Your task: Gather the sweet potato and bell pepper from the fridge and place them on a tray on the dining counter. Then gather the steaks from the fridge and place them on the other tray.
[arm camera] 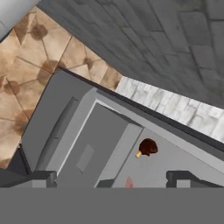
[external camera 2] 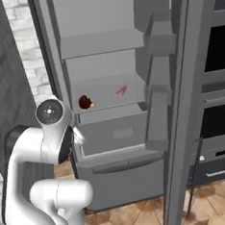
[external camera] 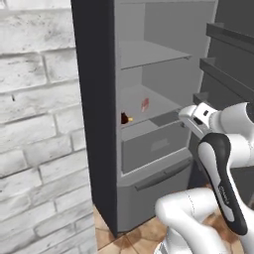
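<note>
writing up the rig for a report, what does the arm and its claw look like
A glossy white arm of rounded tubular segments, with dark grey-black inset bands along the links, one carrying small pale lettering. In the right base view a round grey joint cap tops a white link. The wrist ends in a white block. The claw has two small, dark, squared finger tips. No cables show.

We see the grey fridge [external camera 2: 111, 134] standing open, its door swung wide. On a middle shelf [external camera 2: 108, 93] lie a dark reddish-brown rounded item [external camera 2: 85, 102] at the left and a pinkish-red steak [external camera 2: 121, 91] well apart to its right.
</note>
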